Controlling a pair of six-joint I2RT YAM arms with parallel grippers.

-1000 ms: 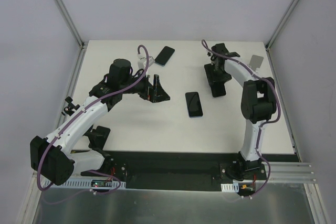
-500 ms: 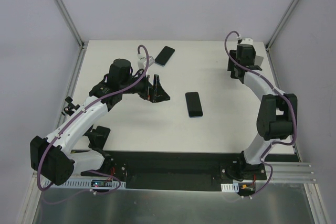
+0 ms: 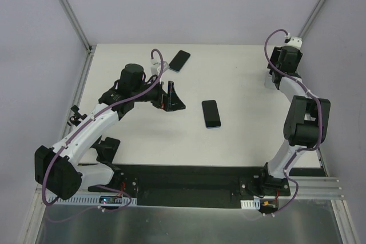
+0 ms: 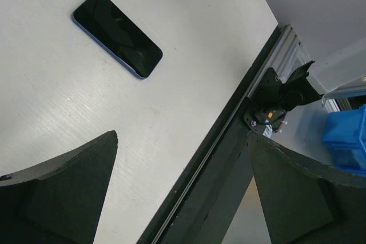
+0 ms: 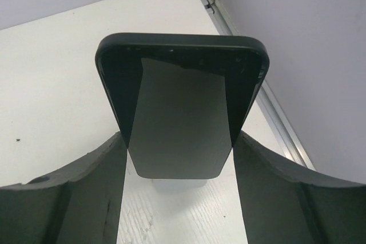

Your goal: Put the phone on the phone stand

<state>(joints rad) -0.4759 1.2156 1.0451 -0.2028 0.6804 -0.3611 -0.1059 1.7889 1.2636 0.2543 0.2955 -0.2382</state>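
Observation:
My right gripper [image 5: 178,141] is shut on the sides of a black phone [image 5: 182,101], which sticks out ahead of the fingers, screen up. A small pale piece [image 5: 183,185], seemingly the phone stand, shows on the table just under the phone's near end. In the top view the right gripper [image 3: 281,63] is at the far right corner, and the arm partly hides the stand and the held phone. My left gripper [image 3: 170,96] is open and empty, its fingers [image 4: 63,192] wide apart.
A blue-edged phone [image 3: 211,113] lies flat mid-table and also shows in the left wrist view [image 4: 117,34]. Another dark phone [image 3: 179,60] lies near the far edge. A metal frame rail [image 5: 274,112] runs along the table's right edge close to the right gripper.
The right arm has swung from the middle right of the table to the far right corner, carrying the black phone. The left arm has not moved.

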